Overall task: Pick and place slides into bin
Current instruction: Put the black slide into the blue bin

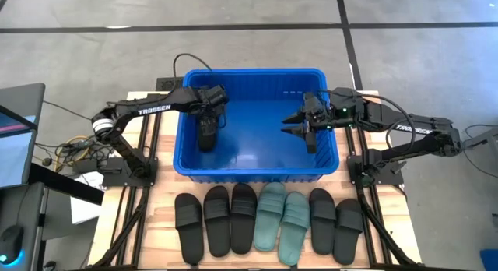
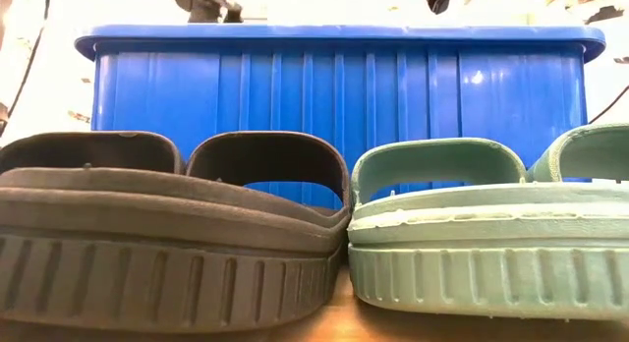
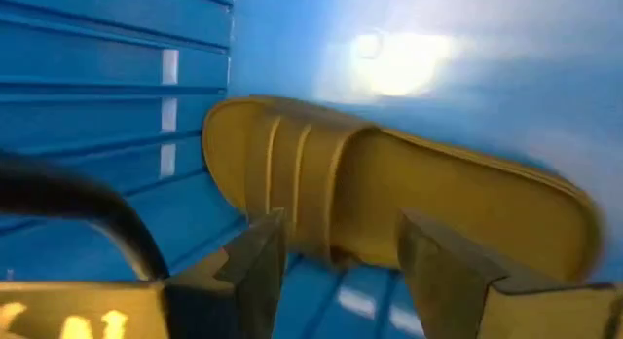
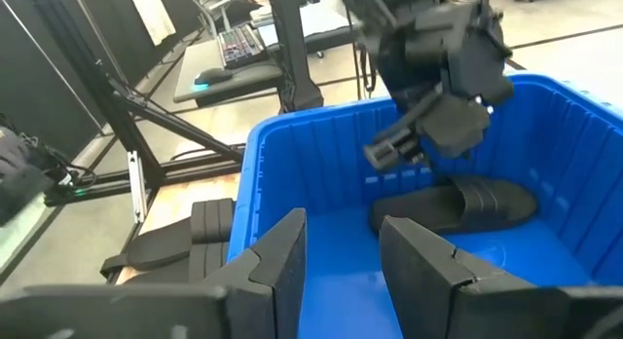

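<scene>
One black slide (image 4: pixel 467 205) lies sole down on the floor of the blue bin (image 1: pixel 249 72), near its left wall. My left gripper (image 3: pixel 341 271) hangs open just above this slide (image 3: pixel 409 183), clear of it. In the right wrist view, the left gripper (image 4: pixel 394 149) stands above the strap end. My right gripper (image 1: pixel 299 124) waits open over the bin's right part, with nothing between its fingers (image 4: pixel 282 251). Several more slides (image 1: pixel 268 220), black and pale teal, lie side by side on the table in front of the bin.
The row of slides fills the table's near edge; a black one (image 2: pixel 167 244) and a teal one (image 2: pixel 491 234) stand close before the low camera. The bin's blue floor (image 1: pixel 257 139) shows bare between the two grippers. A monitor (image 1: pixel 19 123) and cables lie off the table's left.
</scene>
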Tool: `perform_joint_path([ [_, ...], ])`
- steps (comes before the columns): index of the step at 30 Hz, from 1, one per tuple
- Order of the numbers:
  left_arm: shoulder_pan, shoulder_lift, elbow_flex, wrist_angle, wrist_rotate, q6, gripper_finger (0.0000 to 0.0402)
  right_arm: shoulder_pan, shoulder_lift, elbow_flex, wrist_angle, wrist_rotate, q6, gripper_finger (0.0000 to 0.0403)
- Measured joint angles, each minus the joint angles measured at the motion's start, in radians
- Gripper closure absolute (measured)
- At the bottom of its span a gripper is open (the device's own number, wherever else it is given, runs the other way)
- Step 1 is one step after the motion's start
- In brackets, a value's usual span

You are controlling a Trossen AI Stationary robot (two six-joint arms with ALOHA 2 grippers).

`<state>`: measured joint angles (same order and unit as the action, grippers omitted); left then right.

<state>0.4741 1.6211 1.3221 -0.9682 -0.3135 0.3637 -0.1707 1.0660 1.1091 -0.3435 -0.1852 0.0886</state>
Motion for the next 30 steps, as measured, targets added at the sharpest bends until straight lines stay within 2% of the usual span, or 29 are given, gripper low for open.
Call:
perform_joint_path([
  [3,-0.016,0.000,0.110,-0.108,0.040,-0.040,0.0221,0.000,0.000,0.000,0.000,0.000,-0.008,0.0283],
  [6,-0.032,0.000,0.232,-0.196,0.125,-0.083,0.0221,0.000,0.000,0.000,0.000,0.000,-0.010,0.0283],
  [10,-0.066,0.000,0.399,-0.269,0.235,-0.129,0.0221,0.000,0.000,0.000,0.000,0.000,-0.016,0.0283],
  [13,-0.109,-0.002,0.507,-0.319,0.267,-0.156,0.0221,0.000,0.000,0.000,0.000,-0.016,-0.017,0.0283],
  [20,-0.262,-0.041,0.674,-0.486,0.272,-0.269,0.0221,0.017,0.000,0.000,-0.007,-0.080,-0.017,0.0283],
  [30,-0.564,-0.134,0.688,-0.513,0.150,-0.569,0.0221,0.037,0.000,0.000,-0.017,-0.080,-0.097,0.0283],
])
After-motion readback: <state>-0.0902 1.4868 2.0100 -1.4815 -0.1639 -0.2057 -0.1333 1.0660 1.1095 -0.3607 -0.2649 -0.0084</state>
